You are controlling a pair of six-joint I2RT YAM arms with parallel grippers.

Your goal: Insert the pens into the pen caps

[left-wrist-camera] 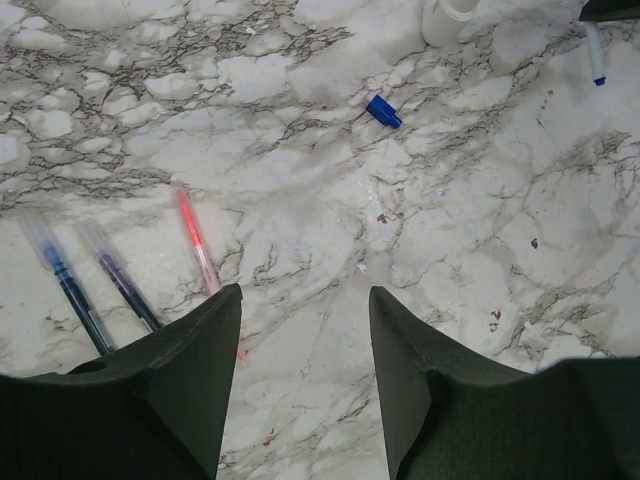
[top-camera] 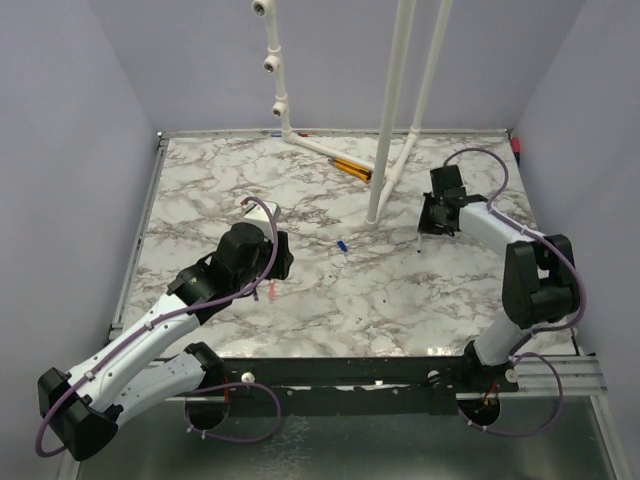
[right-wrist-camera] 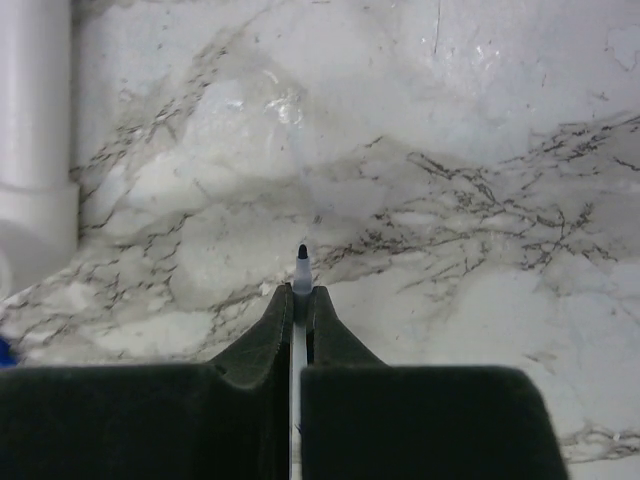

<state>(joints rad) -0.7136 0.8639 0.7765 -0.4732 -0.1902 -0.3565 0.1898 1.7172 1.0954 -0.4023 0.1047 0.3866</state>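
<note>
My right gripper (right-wrist-camera: 302, 292) is shut on a thin pen (right-wrist-camera: 301, 264) with a white barrel; its dark tip pokes out past the fingertips. The top view shows this gripper (top-camera: 424, 233) at the right of the table, the pen pointing down. A blue pen cap (top-camera: 342, 244) lies mid-table, also seen as the blue cap (left-wrist-camera: 383, 111) in the left wrist view. My left gripper (left-wrist-camera: 305, 292) hangs open over bare marble, nothing between its fingers. Beside its left finger lie a pink-red pen (left-wrist-camera: 198, 240), a dark pen (left-wrist-camera: 122, 280) and a blue pen (left-wrist-camera: 70, 285). No other loose caps show.
A white pipe stand (top-camera: 385, 150) rises from the back middle of the marble table (top-camera: 400, 300); its foot (right-wrist-camera: 35, 150) is left of my right gripper. Thicker orange-and-black sticks (top-camera: 352, 168) lie by the stand's base. Walls close in both sides.
</note>
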